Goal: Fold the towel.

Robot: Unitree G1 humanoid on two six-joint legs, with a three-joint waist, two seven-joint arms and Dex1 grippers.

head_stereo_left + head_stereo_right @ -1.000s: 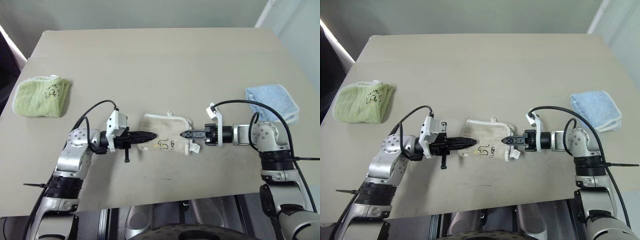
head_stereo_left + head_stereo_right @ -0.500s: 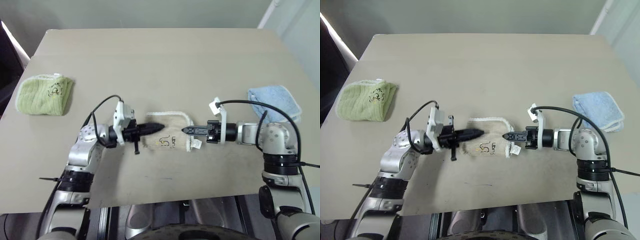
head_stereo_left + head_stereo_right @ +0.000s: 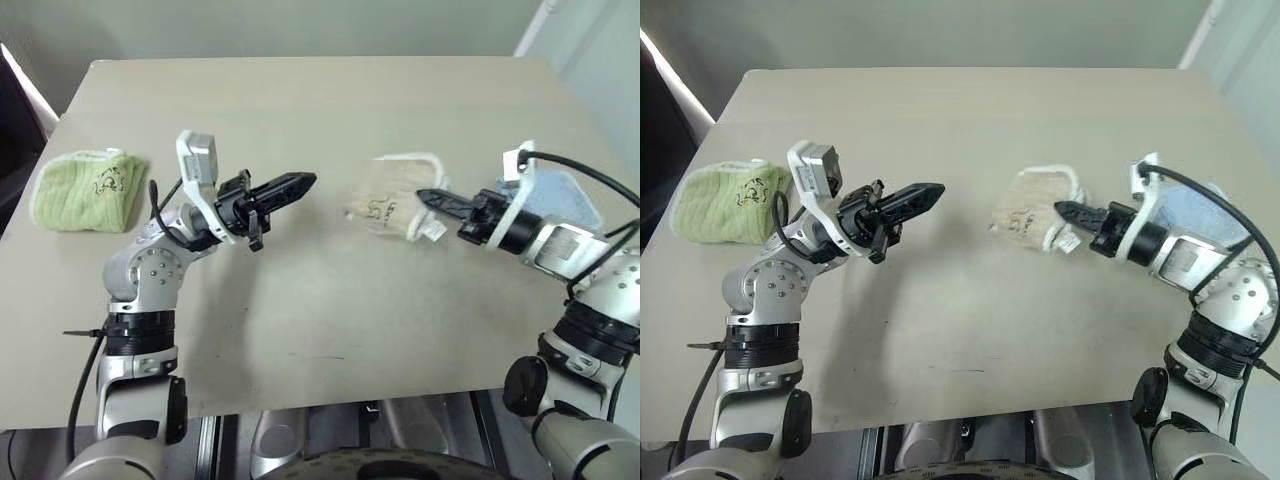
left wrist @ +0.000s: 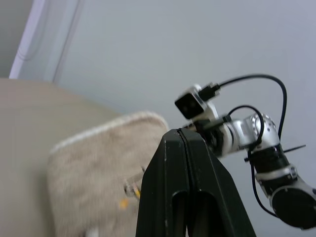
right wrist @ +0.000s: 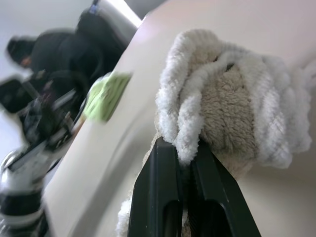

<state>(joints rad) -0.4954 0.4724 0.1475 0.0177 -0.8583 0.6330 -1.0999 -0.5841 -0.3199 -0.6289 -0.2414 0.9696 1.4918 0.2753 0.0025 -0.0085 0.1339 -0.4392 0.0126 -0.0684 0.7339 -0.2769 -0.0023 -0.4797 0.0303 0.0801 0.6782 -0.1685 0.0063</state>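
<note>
The right gripper (image 3: 425, 195) has its jaws clamped on the folded beige towel (image 3: 392, 196) – probably to carry it aside; the left gripper (image 3: 305, 181), jaws pressed together, is empty.

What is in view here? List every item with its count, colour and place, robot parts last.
towel: one, beige with white corded edging, folded, held above the table right of centre, pinched at its right edge.
green towel: one, light green with a dark emblem, folded, at the table's left edge.
blue towel: one, light blue, at the table's right edge, partly hidden behind the right arm.
table: one, tan, under everything.
left gripper: one, black fingers shut on nothing, raised left of centre, pointing toward the towel.
right gripper: one, black fingers shut on the towel's edge, raised right of centre.
</note>
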